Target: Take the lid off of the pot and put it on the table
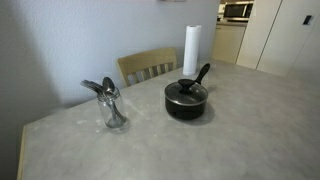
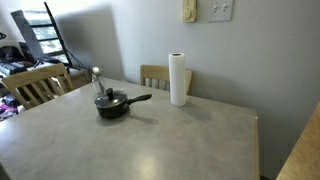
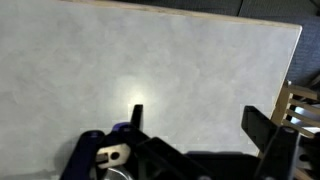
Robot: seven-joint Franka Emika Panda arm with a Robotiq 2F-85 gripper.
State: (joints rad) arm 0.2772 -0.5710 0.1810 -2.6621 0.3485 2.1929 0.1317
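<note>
The pot (image 1: 186, 104) stands on the grey table (image 1: 250, 130) with its black lid (image 1: 186, 92) on, and its long handle (image 1: 203, 72) points toward the paper towel roll (image 1: 191, 50). Near it stands a glass (image 1: 112, 112) holding metal utensils whose shapes are hard to make out. Any print on the microwave (image 1: 237, 11) is too small to read. In the wrist view the gripper (image 3: 198, 125) is cut off at the bottom edge and blurred. Its fingers (image 3: 262, 128) are spread wide, with only bare table between them.

Domestic kitchen-dining area: dining table (image 1: 250, 120) with wooden chair (image 1: 147, 66) drawn up, paper towel roll (image 2: 178, 79) on it, microwave (image 1: 237, 11) and pale cabinets (image 1: 285, 35) behind.
</note>
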